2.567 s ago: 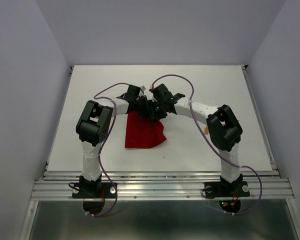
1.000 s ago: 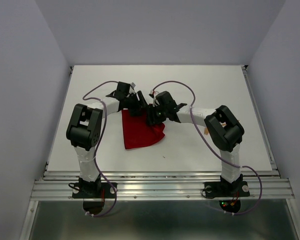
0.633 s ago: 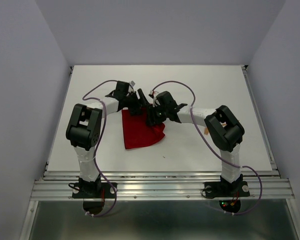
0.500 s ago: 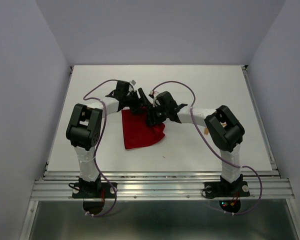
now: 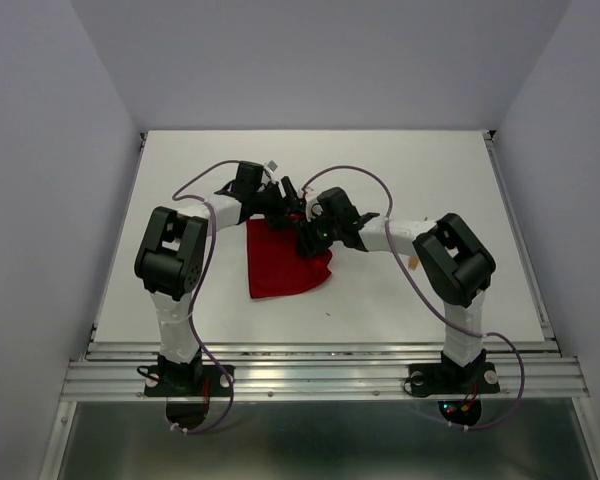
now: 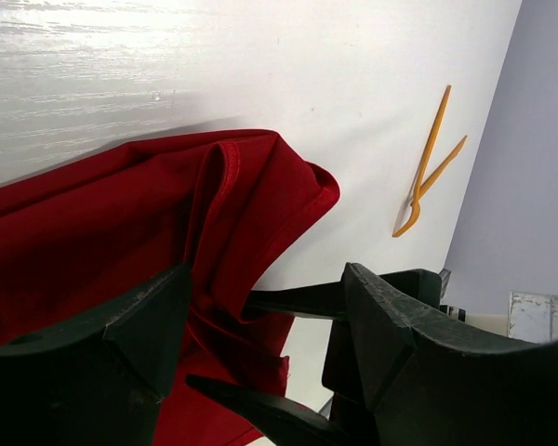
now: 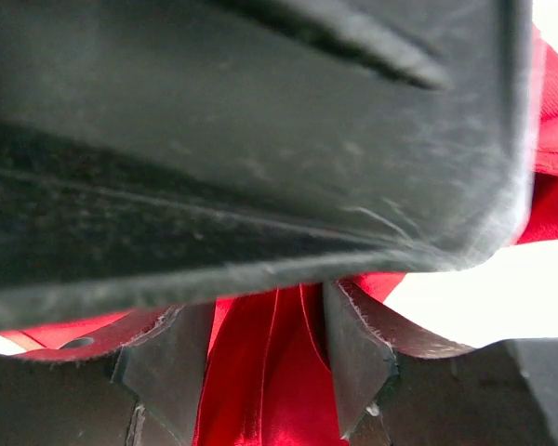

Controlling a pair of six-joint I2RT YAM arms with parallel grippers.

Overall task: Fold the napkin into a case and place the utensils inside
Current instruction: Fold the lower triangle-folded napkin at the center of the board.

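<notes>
"Jaws first: how are they set?"

"I've got the left gripper spread wide. It straddles the rumpled far corner of the napkin without clamping it. The right gripper is closed partway on a bunched fold of the same red cloth, right beside the left one."

"Why hold it that way?"

"My reading is that the right pinch keeps the folded edge up off the table, so the left can take a fresh bite for the next fold. The napkin lies mid-table, folded to a rough panel and not yet a case. The utensils wait well off to the right on bare table, untouched."

"Anything changed?"

"A second ago the left gripper already sat close to the right one. Now it has risen a little, and the two still nearly touch. The cloth's outline has hardly shifted."
</notes>
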